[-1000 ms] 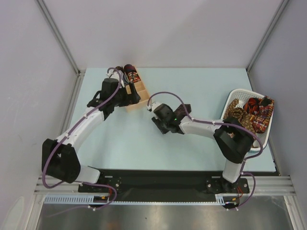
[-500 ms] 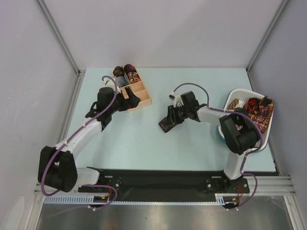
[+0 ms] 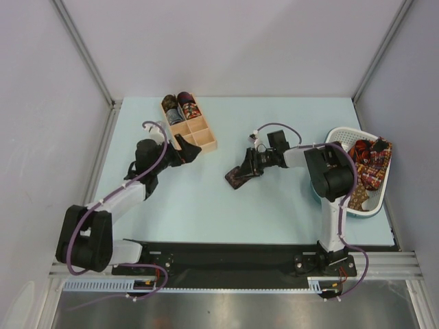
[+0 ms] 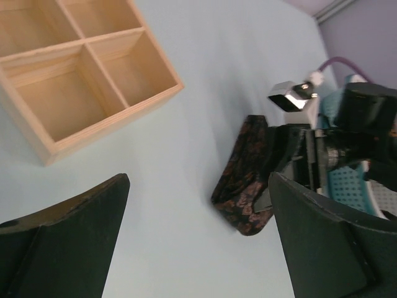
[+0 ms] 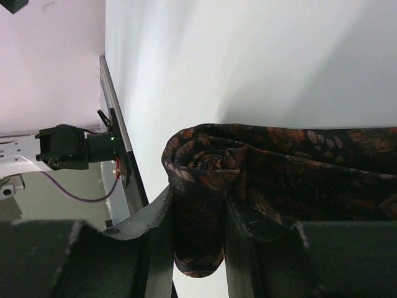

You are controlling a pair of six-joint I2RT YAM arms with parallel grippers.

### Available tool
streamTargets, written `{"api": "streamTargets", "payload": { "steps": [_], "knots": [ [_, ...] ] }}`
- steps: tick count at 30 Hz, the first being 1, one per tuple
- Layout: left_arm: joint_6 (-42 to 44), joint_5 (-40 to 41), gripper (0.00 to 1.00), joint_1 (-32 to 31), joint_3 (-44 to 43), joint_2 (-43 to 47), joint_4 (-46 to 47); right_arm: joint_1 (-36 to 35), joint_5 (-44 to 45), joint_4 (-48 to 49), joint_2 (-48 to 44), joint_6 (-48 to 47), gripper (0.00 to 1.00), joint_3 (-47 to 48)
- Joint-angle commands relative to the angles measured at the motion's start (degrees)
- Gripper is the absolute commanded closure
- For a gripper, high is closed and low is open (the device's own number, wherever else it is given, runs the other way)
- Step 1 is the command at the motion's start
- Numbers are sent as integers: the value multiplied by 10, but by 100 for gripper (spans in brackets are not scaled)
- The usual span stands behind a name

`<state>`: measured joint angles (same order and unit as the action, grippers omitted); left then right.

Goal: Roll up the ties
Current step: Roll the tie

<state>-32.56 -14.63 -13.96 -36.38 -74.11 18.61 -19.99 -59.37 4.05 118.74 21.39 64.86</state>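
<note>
A dark maroon tie with a brown pattern is partly coiled into a roll, and my right gripper is shut on that roll. Its loose length trails off to the right in the right wrist view. From above, the tie touches the table mid-way across, with the right gripper at its upper right. My left gripper stands open and empty just below the wooden box. In the left wrist view the left gripper faces the same tie from a distance.
The wooden compartment box at the back left holds four rolled ties in its far cells; its near cells are bare. A white basket at the right edge holds several loose red and gold ties.
The right gripper turned nearly on the spot with the dark tie. The left gripper stayed nearly in place just in front of the box.
</note>
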Motion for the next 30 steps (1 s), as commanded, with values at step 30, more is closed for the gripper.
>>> {"api": "streamTargets", "payload": {
  "steps": [30],
  "knots": [
    [397,51,0,-246,-198,-216,-102,20,0,-100,117,-82,77,77]
  ]
}}
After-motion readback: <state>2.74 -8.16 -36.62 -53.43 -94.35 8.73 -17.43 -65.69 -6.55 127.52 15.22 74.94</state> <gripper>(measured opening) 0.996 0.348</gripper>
